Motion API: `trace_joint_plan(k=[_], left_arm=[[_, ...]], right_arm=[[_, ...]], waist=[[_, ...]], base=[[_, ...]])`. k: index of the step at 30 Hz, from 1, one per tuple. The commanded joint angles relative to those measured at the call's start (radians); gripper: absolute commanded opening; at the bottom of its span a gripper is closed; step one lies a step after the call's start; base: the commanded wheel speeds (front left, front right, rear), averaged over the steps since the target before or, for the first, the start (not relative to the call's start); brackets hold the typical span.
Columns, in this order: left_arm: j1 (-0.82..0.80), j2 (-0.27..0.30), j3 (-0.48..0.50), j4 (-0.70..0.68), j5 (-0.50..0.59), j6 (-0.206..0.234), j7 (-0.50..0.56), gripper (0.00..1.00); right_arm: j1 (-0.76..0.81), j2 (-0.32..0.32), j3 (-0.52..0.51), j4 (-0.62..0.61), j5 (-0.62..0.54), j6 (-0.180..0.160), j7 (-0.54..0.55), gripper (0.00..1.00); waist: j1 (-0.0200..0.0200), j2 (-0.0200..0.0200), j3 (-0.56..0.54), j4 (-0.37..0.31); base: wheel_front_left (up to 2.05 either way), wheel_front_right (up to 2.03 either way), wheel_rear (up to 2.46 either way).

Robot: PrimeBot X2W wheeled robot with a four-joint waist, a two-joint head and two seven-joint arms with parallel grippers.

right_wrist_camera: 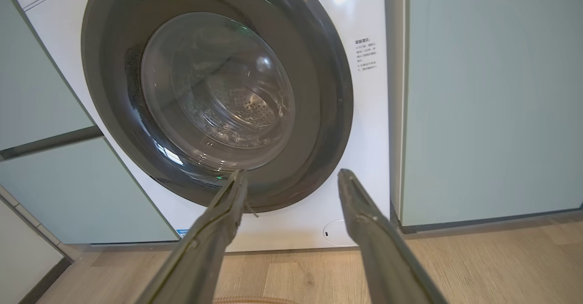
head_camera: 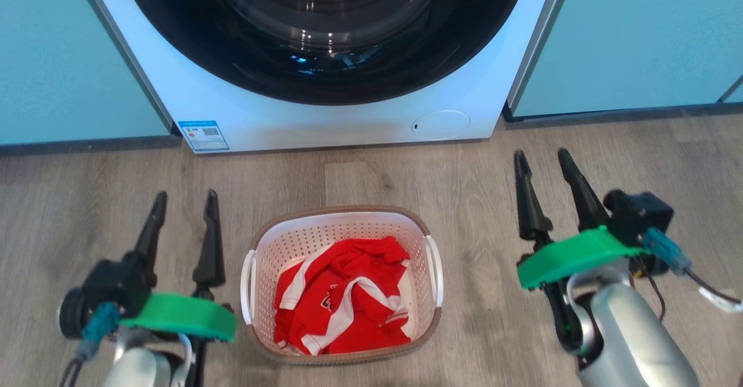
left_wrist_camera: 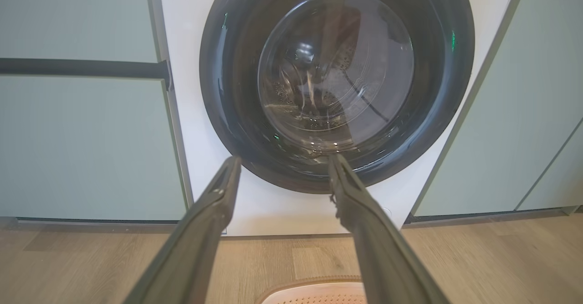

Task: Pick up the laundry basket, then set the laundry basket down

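Observation:
The laundry basket, cream-white and perforated with a brown rim and two white side handles, rests on the wood floor at the bottom middle of the head view. A red and white garment lies inside it. My left gripper hangs open to the basket's left, apart from it. To the basket's right, my right gripper is open too, clear of the handle. Only the basket's far rim peeks in at the bottom of the left wrist view, between the fingers of the left gripper. The right gripper holds nothing.
A white front-loading washing machine with a dark round door stands just beyond the basket. Pale green cabinets flank it on both sides. Wood floor lies between the machine and the basket.

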State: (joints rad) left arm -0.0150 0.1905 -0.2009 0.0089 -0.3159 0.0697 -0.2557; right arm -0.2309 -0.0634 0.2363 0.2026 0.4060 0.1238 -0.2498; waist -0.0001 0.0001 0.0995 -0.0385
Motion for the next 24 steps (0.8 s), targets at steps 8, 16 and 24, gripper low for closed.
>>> trace_joint_plan(k=[8,16,24], left_arm=[[0.074,-0.099,0.121,-0.053,0.071,-0.091,-0.006,1.00],[0.118,-0.134,0.168,-0.067,0.139,-0.125,-0.006,1.00],[0.139,-0.140,0.171,-0.066,0.166,-0.140,-0.006,1.00]], right_arm=[[0.102,0.013,-0.009,-0.093,-0.021,0.007,-0.012,1.00],[0.147,0.013,0.023,-0.086,-0.038,0.007,-0.012,1.00],[0.167,0.013,0.020,-0.063,-0.038,0.007,-0.012,1.00]], waist=[[0.0001,-0.0001,-0.036,0.005],[0.0001,-0.0001,-0.067,0.003],[0.0001,-0.0001,-0.082,0.006]], base=[[0.00,0.00,0.00],[0.00,0.00,0.00],[0.00,0.00,0.00]])
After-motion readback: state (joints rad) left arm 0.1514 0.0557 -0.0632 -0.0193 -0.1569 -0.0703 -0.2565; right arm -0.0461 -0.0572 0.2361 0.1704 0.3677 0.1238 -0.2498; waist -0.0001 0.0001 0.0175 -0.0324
